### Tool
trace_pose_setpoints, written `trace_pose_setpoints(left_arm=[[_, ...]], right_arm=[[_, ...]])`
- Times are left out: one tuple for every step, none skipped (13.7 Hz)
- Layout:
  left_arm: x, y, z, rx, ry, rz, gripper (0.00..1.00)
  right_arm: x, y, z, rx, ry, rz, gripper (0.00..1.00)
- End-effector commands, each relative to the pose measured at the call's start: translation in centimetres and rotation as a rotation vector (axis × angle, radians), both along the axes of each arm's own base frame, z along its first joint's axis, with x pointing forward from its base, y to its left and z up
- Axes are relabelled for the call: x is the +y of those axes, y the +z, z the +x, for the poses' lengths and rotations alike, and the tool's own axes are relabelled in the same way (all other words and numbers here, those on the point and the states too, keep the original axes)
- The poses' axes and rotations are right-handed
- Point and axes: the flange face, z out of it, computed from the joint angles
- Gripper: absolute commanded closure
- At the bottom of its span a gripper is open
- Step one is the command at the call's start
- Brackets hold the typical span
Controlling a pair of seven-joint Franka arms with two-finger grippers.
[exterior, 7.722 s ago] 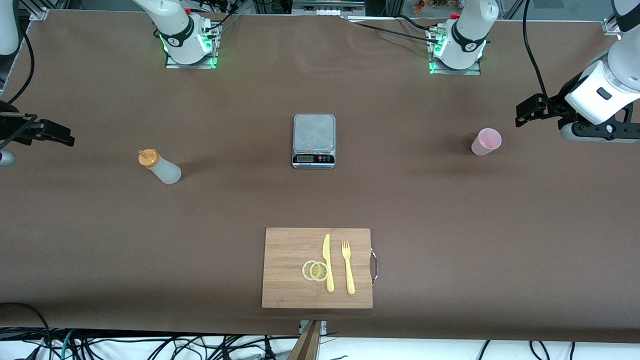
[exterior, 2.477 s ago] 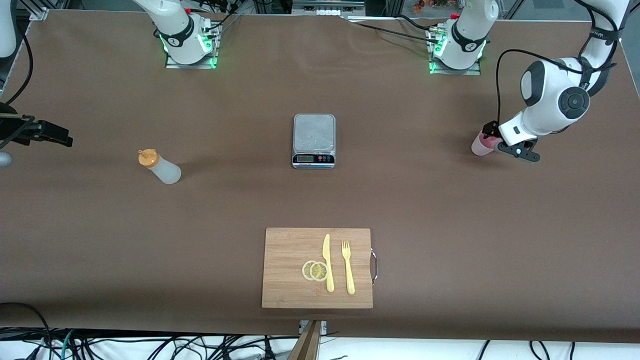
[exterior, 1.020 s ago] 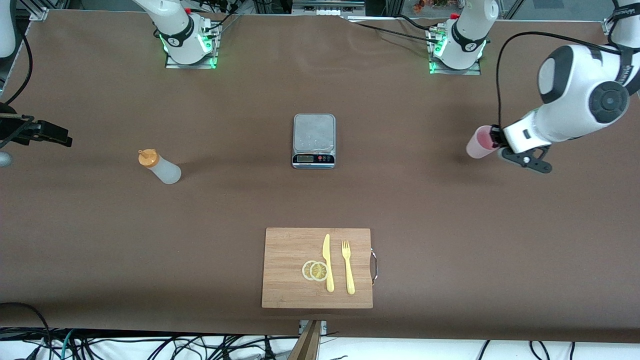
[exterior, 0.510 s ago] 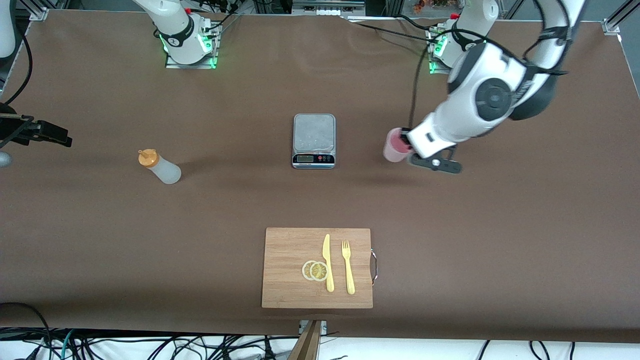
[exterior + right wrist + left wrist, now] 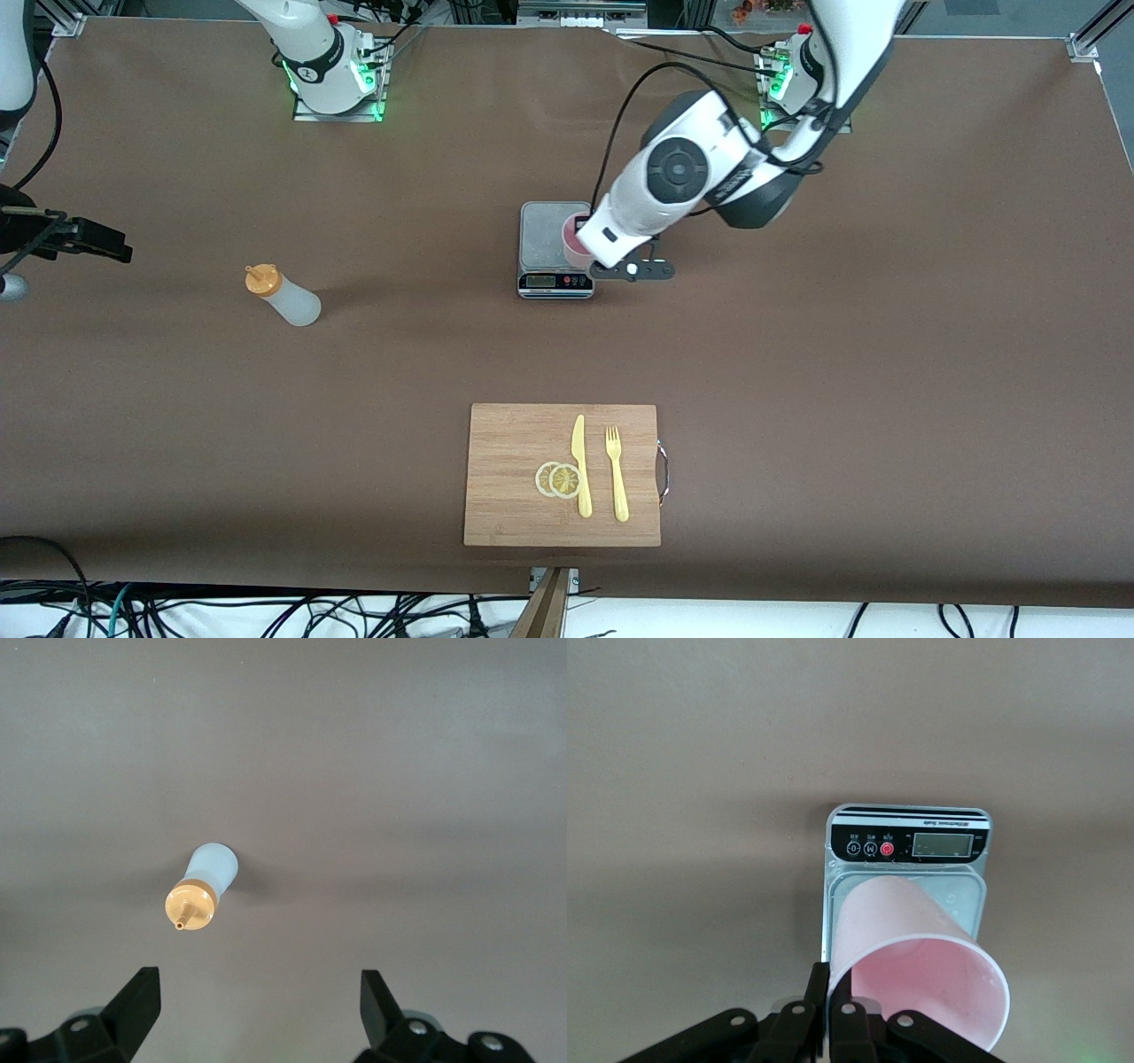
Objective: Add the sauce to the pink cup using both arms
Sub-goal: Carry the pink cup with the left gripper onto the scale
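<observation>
Pinching pink cup [image 5: 574,245] rim over scale [image 5: 542,232], left gripper [image 5: 827,1019] mostly hidden; right gripper [image 5: 259,992] spread, waiting.

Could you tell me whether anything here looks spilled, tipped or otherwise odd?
Nothing stands out. The left tool holds the pink cup over the kitchen scale; the squeeze bottle stands upright, nothing spilled.
</observation>
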Motion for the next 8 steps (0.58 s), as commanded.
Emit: trace_pose_setpoints(left_arm=[[-2.4, -2.2, -0.8, -0.015, 0.025, 0.058, 1.00], [-4.2, -2.9, -2.6, -0.016, -0.005, 0.055, 1.00], [-4.9, -3.5, -3.6, -0.007, -0.020, 0.062, 1.00], [-5.1, -4.4, -4.0, 0.007, -0.025, 0.066, 1.00], [-5.5, -4.5, -4.4, 0.008, -0.034, 0.065, 1.00], [-5.9, -4.8, -4.9, 0.011, -0.043, 0.068, 1.00], [-6.0, -5.5, -5.0, 0.022, -0.046, 0.070, 1.00], [-5.9, -6.1, -4.8, 0.030, -0.041, 0.070, 1.00]], right_arm=[[-0.2, -0.1, 0.3, 0.009, -0.019, 0.001, 0.00], [-0.3, -0.5, 0.5, 0.016, -0.011, 0.001, 0.00], [-0.4, -0.6, 0.5, 0.018, -0.011, 0.000, 0.00], [-0.4, -0.7, 0.5, 0.019, -0.011, 0.000, 0.00], [-0.4, -0.8, 0.5, 0.021, -0.008, 0.000, 0.00], [-0.4, -0.8, 0.6, 0.024, -0.003, -0.008, 0.00], [-0.4, -1.0, 0.6, 0.027, -0.005, -0.009, 0.00], [-0.3, -1.5, 0.8, 0.033, -0.003, -0.008, 0.00]])
